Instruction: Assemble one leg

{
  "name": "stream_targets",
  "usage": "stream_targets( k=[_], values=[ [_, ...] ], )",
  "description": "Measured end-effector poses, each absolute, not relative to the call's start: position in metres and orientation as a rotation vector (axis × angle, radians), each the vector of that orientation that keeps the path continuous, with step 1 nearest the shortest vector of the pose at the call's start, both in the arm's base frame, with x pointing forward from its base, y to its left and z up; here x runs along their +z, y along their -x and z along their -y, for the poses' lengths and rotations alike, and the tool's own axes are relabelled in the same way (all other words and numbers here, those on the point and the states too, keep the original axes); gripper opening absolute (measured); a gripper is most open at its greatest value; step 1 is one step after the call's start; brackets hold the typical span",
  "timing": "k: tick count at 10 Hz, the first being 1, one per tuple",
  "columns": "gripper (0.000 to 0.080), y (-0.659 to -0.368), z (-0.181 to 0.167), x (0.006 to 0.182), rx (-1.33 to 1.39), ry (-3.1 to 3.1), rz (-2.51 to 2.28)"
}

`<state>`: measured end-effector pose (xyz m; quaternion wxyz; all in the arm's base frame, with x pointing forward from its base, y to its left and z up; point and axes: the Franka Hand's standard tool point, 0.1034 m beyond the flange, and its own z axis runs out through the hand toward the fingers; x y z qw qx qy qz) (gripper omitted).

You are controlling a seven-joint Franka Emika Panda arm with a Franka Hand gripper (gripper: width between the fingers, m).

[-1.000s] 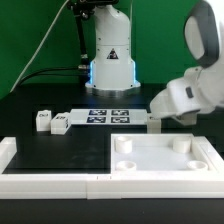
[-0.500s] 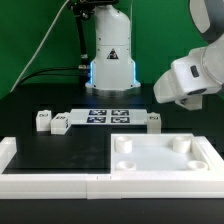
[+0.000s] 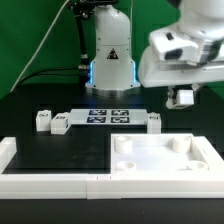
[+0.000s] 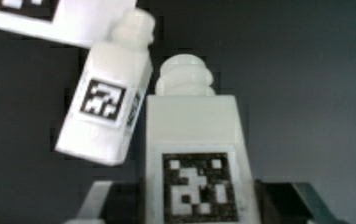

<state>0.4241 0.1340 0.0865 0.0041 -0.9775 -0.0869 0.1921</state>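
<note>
My gripper (image 3: 183, 97) is shut on a leg (image 3: 184, 96), a small white block, and holds it in the air above the table at the exterior view's right. In the wrist view the held leg (image 4: 196, 140) stands between the two fingers (image 4: 107, 202), tag facing the camera, peg end pointing away. My gripper (image 4: 196, 196) grips its lower part. Another leg (image 3: 154, 121) lies on the table below, also in the wrist view (image 4: 107, 95). Two more legs (image 3: 42, 120) (image 3: 60, 124) lie at the exterior view's left.
The large white square panel (image 3: 160, 160) with round corner holes lies at the front right. The marker board (image 3: 105, 116) lies in the middle, also in the wrist view (image 4: 33, 15). A white rail (image 3: 50, 182) runs along the front. A robot arm's base (image 3: 110, 60) stands behind.
The arm has risen from low beside the panel to well above the table. The held leg now shows under the hand.
</note>
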Motion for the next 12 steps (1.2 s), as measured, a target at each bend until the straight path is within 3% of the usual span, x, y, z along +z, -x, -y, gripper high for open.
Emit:
stream_targets(
  k=[2, 5, 10, 12],
  values=[
    [0.0291, -0.425, -0.13, 0.096, 0.496, 3.065, 0.095],
    [0.0291, -0.437, -0.134, 0.099, -0.047, 3.067, 0.105],
    [0.0291, -0.52, -0.137, 0.11, -0.32, 3.008, 0.253],
    [0.0291, -0.549, -0.131, 0.097, -0.318, 2.997, 0.325]
  ],
)
